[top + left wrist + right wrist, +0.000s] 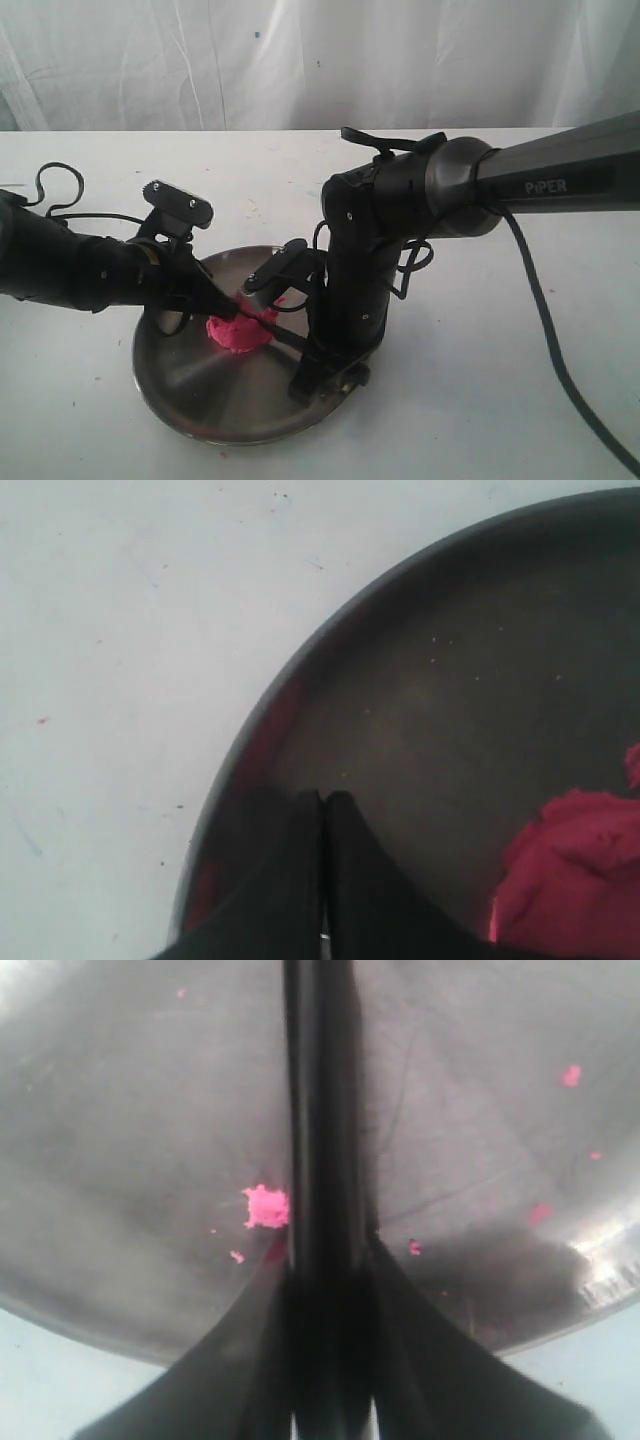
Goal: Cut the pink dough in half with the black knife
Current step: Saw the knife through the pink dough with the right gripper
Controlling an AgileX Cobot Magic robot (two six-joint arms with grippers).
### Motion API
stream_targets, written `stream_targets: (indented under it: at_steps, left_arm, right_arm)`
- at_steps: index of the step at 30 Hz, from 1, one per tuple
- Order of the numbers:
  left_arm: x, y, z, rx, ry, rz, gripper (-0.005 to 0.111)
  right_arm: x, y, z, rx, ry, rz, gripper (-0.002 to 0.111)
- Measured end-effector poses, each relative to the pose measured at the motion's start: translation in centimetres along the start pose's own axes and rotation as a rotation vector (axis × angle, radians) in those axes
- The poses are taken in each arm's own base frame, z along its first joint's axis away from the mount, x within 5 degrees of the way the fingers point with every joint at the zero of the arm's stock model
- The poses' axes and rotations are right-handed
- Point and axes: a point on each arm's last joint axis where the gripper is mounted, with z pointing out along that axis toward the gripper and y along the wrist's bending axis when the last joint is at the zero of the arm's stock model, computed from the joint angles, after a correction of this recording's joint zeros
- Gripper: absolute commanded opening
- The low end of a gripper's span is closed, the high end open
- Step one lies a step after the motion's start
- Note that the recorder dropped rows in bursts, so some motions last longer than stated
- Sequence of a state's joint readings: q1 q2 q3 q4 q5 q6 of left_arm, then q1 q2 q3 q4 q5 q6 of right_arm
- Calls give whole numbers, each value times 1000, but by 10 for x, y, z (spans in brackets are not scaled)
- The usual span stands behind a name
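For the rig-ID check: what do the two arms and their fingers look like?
Both arms are black. The right arm has a grey tube link marked PiPER and a trailing black cable. The left arm carries looped cable. Fingers are tapered, black.

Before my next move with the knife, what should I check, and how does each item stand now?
1. Knife held in right gripper: ok, its fingers are closed on it.
2. Dough lying on the plate: ok.
3. Blade lined up over the dough's middle: cannot tell; the right wrist view shows only bare plate and crumbs beside it.
4. Left gripper clear of the blade's path: cannot tell; it is shut and empty, close beside the dough.
5. Dough halved: not ok; it looks like one lump.
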State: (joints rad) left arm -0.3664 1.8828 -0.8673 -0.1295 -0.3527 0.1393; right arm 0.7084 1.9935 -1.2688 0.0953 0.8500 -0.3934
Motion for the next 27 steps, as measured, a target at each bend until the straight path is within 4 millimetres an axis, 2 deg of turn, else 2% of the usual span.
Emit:
stream_targets:
  at_steps: [10, 13, 17, 20, 27]
  left_arm:
    - [-1, 1, 1, -7, -21, 0, 0]
    - [-4, 1, -7, -3, -21, 21, 0]
    - [-20, 2, -28, -6, -84, 36, 0]
    - [-25, 3, -39, 0, -88, 40, 0]
    - [-16, -1, -39, 35, 15, 44, 0]
  right_arm:
    - [-1, 0, 0, 2, -5, 0, 0]
    - [-1, 0, 0, 2, -5, 0, 0]
    - [-1, 0, 0, 2, -4, 0, 0]
    - [-1, 0, 0, 2, -4, 0, 0]
    - [-1, 0, 0, 2, -4, 0, 0]
